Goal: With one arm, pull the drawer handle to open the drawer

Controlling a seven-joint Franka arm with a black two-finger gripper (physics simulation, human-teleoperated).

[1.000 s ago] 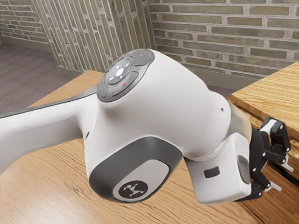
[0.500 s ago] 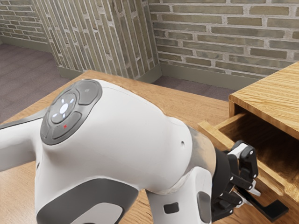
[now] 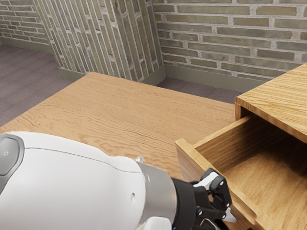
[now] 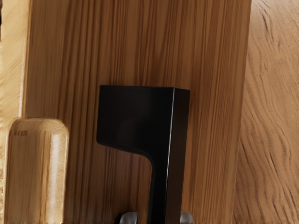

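The wooden drawer (image 3: pixel 206 143) stands pulled far out of the cabinet (image 3: pixel 278 103), and its hollow inside shows. My black gripper (image 3: pixel 217 210) sits at the drawer's front panel (image 3: pixel 188 160), low in the exterior view. In the wrist view the black handle (image 4: pixel 140 121) stands off the drawer front (image 4: pixel 210 93). Its thin stem runs down between two grey fingertips (image 4: pixel 127 217), which flank it from both sides. The gripper is shut on the handle.
The cabinet rests on a wooden table (image 3: pixel 120 110) with open surface toward the exterior view's left. My white arm (image 3: pixel 72 187) covers the lower left. A brick wall (image 3: pixel 230 33) stands behind. A rounded wooden post (image 4: pixel 35 172) shows beside the handle.
The drawer has slid steadily out toward the exterior view's left, from nearly closed to wide open. My gripper and arm moved down and left with the handle.
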